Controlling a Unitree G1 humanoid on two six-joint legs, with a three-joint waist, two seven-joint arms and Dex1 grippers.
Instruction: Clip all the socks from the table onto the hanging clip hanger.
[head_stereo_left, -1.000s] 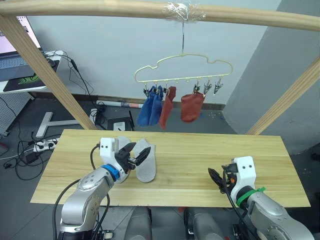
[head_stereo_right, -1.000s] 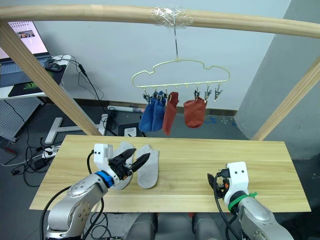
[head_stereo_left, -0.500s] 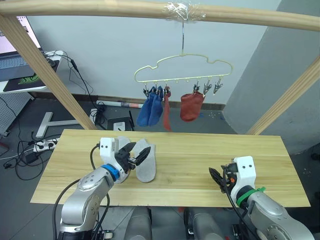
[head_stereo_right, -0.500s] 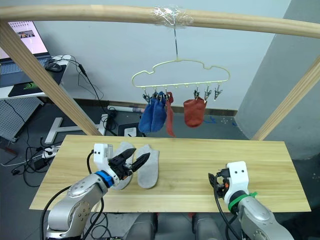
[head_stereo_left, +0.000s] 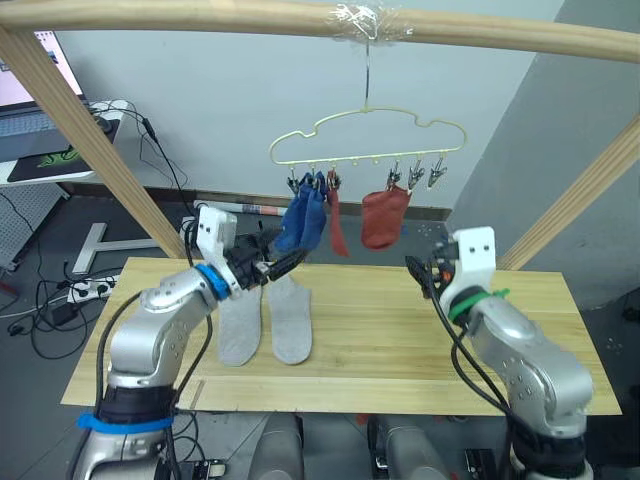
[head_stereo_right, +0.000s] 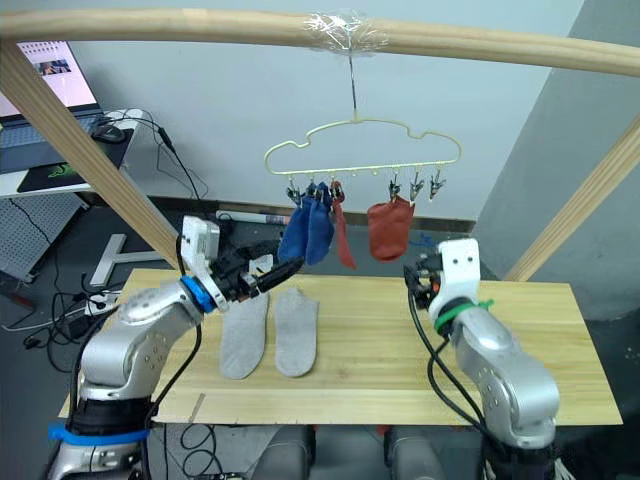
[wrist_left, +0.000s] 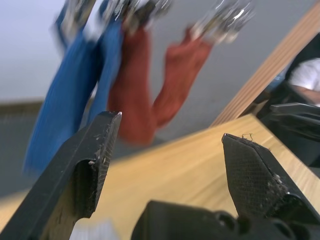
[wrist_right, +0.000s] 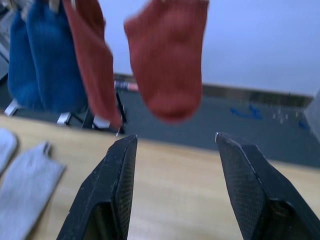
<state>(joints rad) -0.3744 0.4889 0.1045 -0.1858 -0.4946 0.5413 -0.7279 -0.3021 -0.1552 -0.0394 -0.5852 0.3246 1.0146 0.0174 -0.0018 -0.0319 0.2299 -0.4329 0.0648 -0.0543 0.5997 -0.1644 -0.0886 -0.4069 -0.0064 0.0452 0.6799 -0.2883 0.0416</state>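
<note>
Two grey socks (head_stereo_left: 268, 320) lie flat on table (head_stereo_left: 380, 330); blue and red pairs hang on clip hanger (head_stereo_left: 366, 135). Left gripper (head_stereo_left: 278, 266) and right gripper (head_stereo_left: 418, 277) both raised, fingers apart, empty.

The clip hanger (head_stereo_left: 368, 135) hangs from the pole (head_stereo_left: 300, 20) across the top of the frame, at upper centre, above the far edge of the worktop (head_stereo_left: 380, 340). Four socks (head_stereo_left: 335, 215) dangle from its clips. Two more socks (head_stereo_left: 265, 320) lie side by side on the worktop, left of centre, below the hanging ones.
</note>
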